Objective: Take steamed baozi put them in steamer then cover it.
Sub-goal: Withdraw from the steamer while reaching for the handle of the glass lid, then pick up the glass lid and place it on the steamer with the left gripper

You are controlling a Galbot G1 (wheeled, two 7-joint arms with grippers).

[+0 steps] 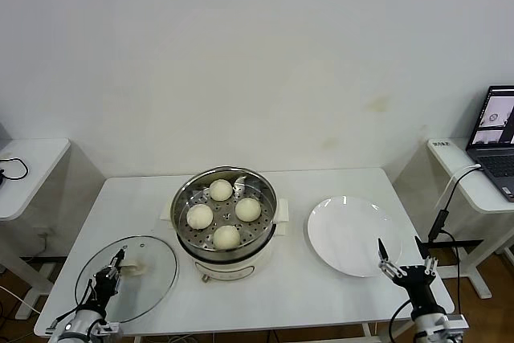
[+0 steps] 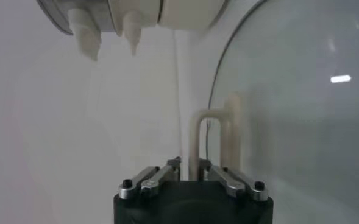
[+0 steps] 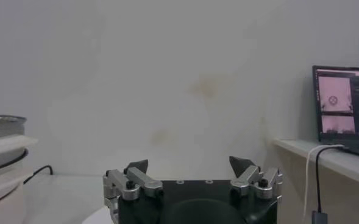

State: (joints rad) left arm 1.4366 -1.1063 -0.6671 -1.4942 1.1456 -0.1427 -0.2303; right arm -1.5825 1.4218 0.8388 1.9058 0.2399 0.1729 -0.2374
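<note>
The steamer stands at the table's middle with four baozi on its perforated tray. The glass cover lies flat on the table to its left. My left gripper is low over the cover. In the left wrist view its fingers sit close on either side of the near leg of the cover's cream handle. The steamer's base shows beyond. My right gripper is open and empty by the white plate's right edge; it also shows in its own wrist view.
The empty white plate lies right of the steamer. Side tables stand at both sides; the right one carries a laptop and a hanging cable. The steamer's edge shows in the right wrist view.
</note>
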